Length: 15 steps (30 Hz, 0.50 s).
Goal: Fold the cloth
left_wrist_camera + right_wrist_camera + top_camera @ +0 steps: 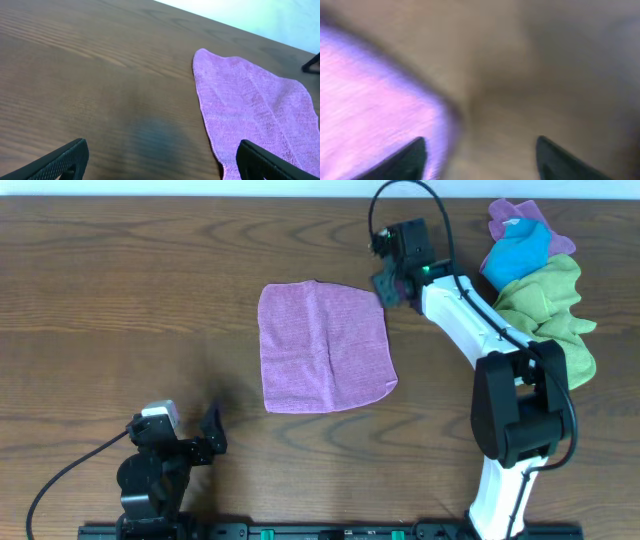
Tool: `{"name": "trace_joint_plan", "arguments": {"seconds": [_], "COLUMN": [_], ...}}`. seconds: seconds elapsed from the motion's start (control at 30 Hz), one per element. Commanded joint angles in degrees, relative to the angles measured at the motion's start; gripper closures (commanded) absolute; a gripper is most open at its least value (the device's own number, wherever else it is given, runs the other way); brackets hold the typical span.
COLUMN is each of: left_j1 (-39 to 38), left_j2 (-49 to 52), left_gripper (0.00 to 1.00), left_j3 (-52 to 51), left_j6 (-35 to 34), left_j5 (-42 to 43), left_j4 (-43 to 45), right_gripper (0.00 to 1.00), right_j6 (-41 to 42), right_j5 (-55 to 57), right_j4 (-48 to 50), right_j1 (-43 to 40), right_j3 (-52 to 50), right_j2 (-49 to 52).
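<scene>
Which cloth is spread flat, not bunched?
The lavender cloth mid-table, lying alone; the purple cloth, blue cloth and green cloth are heaped together at the right.

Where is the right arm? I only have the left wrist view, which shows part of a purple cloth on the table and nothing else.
Observer: The overhead view puts the right gripper at the far right corner of the cloth, which lies spread flat.
Operator: Has it taken hold of that corner?
Observer: Not that I can see. The right wrist view is blurred, but its fingers stand apart, with the cloth's corner beside the left one and bare wood in the gap.
Operator: Anything else out there?
Observer: A heap at the far right, beyond the right arm: a blue cloth, a green cloth and a second purple cloth.
</scene>
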Motion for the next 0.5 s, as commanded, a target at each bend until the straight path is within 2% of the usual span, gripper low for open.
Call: {"name": "trace_joint_plan", "arguments": {"seconds": [0.0, 0.13, 0.3, 0.47], "left_j1": [-0.20, -0.20, -0.20, -0.20], "left_j2": [-0.33, -0.33, -0.33, -0.33], "left_gripper": [0.05, 0.05, 0.05, 0.05], "left_j3": [-1.05, -1.05, -1.05, -1.05], "left_j6": [-0.22, -0.22, -0.22, -0.22], "left_j5": [-0.17, -0.17, -0.17, -0.17], "left_j4": [-0.22, -0.22, -0.22, -0.22], "right_gripper": [0.19, 0.15, 0.12, 0.09], "right_j6": [5.29, 11.06, 17.79, 21.92], "right_j5": [-20.33, -40.41, -52.65, -61.61], "right_j4": [-2.25, -3.78, -4.48, -4.17], "right_j1": [-2.14, -8.04, -16.48, -18.69], "right_j3": [0.33, 0.83, -0.96, -5.31], "right_j2": [0.04, 0.04, 0.04, 0.07]}}
